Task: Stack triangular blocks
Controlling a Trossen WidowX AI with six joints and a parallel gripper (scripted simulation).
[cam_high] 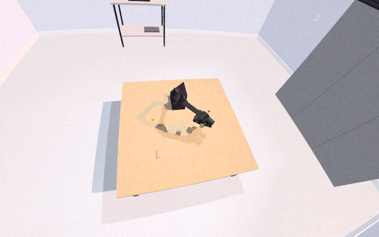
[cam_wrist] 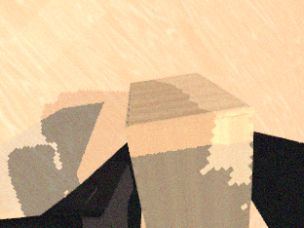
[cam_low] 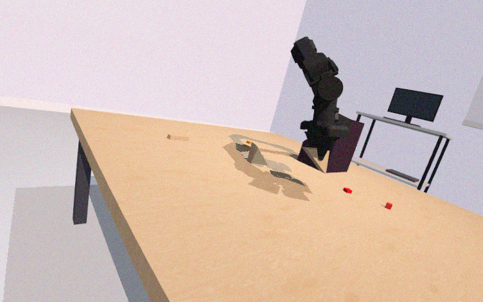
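My gripper is shut on one pale wooden triangular block. It holds the block low over the table, just in front of the arm's dark base box. In the wrist view the block fills the gap between the two dark fingers. The other triangular block rests on the table well to the left, apart from the gripper, partly in the arm's shadow.
A small orange piece lies beside the resting block. A thin wooden stick lies nearer the table's edge. Two small red cubes lie on the table; one also shows from above.
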